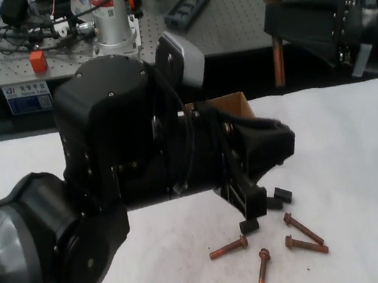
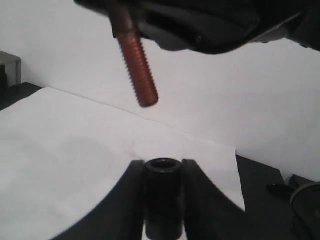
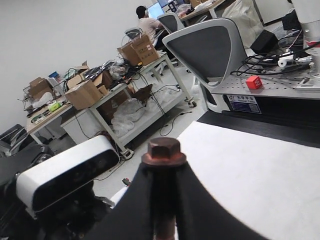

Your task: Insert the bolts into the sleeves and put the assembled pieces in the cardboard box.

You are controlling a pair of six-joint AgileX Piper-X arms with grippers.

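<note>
The left end effector [image 2: 162, 175] is clenched on a short black sleeve [image 2: 162, 205]. Its fingers [image 2: 127, 200] press on the two sides, so the bore is free at the open end. The sleeve looks stiff, light and rather smooth, so I judge it could slip or turn if it is pushed off its axis. On the table [image 1: 363, 180] are the cardboard box [image 1: 236, 103], spare sleeves [image 1: 249, 225] and loose bolts [image 1: 228, 248]. The right end effector [image 3: 163, 172] grasps a copper bolt [image 3: 163, 151] on the shank just under the head. Its threaded end hangs apart from the sleeve, not yet in line with the bore. As rigid metal, it should tolerate a firm hold.
</note>
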